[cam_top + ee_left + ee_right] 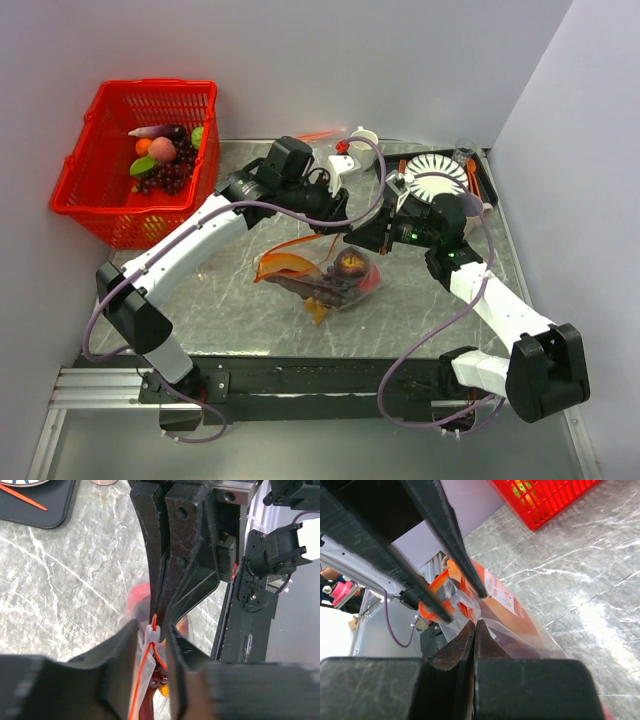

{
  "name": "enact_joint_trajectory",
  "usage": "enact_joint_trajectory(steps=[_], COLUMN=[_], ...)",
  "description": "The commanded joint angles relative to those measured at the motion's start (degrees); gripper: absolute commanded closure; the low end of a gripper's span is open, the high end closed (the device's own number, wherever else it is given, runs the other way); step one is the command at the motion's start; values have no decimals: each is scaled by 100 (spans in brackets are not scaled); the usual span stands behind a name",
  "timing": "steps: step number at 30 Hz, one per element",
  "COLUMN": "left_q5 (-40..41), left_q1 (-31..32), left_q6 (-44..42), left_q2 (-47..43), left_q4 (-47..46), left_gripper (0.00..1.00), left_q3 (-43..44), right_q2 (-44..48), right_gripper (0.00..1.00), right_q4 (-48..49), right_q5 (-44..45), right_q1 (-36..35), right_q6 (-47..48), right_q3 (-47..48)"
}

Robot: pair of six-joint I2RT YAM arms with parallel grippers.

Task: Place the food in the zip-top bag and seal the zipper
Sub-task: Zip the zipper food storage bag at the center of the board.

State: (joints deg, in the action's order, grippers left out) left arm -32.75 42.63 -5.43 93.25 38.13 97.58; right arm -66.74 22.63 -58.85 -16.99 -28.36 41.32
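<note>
The clear zip-top bag [368, 282] lies at mid-table with the food inside: a red round fruit [350, 263], dark grapes [325, 290] and an orange-brown piece [316, 310]. Its orange-red zipper [290, 262] runs up to a white slider [152, 634]. My left gripper [151, 630] straddles that slider, its jaws narrow with thin gaps on both sides. The right gripper [474, 625] is shut on the bag's corner edge just past the slider, holding it off the table. In the right wrist view the left fingers [445, 525] stand either side of the zipper [427, 612].
A red basket [75, 185] at the back left holds a peach, an eggplant and more grapes. A white plate [437, 175] on a black tray and a white cup [362, 140] sit at the back right. The black tray's corner [35, 510] shows beyond the bag.
</note>
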Motion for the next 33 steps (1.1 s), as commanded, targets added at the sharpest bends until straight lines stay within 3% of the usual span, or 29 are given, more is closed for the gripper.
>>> enact_joint_trajectory(steps=[1,7,21,33], left_q5=[102,-12,94,278], left_q1=[8,0,8,0], left_q6=[-169,-195,-142,-99], left_q2=[-88,-70,-237,-738], left_q4=[45,81,318,283], left_gripper=[79,99,99,99], left_q3=[77,68,42,-441], right_q2=[21,73,785,1646], right_gripper=[100,100,100,100], right_q4=[127,110,531,-408], right_q5=[-118,-118,611,2728], right_q1=[-32,-32,293,925], right_q6=[-21,-47,-530,-565], right_q3=[342,377,78,-238])
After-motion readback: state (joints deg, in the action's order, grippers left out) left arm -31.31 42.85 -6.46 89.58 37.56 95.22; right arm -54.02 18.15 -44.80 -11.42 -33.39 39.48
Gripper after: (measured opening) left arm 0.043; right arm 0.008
